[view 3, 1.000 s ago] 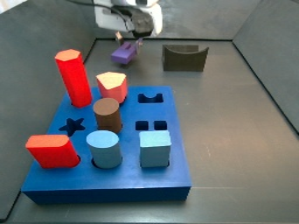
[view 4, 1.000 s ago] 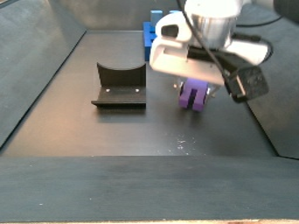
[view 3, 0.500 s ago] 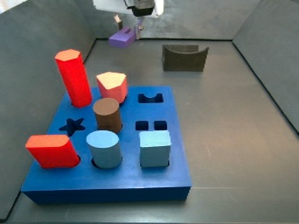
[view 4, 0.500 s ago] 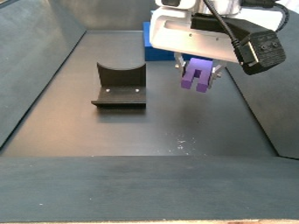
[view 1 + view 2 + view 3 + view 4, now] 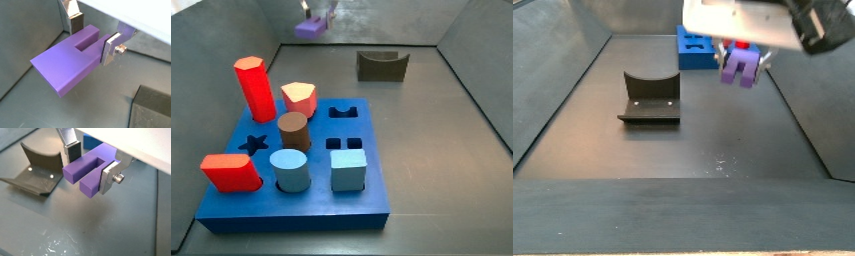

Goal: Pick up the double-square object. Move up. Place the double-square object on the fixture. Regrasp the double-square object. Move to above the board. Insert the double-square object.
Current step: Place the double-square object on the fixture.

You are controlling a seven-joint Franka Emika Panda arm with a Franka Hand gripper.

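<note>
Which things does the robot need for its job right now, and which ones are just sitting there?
Needed:
- double-square object, purple, clamped in the gripper, lifted off the floor
- fixture
- board

Just sitting in the board:
- red pegs
- brown cylinder
- light blue cube

Double-square object: matt purple plastic, smooth faces. Gripper clamped on it, raised above floor: fingers brushed silver metal. Fixture: dark matt. Floor: grey, scuffed, faint sheen.

Tool: flat silver fingers, dark pads, screw; white housing.
</note>
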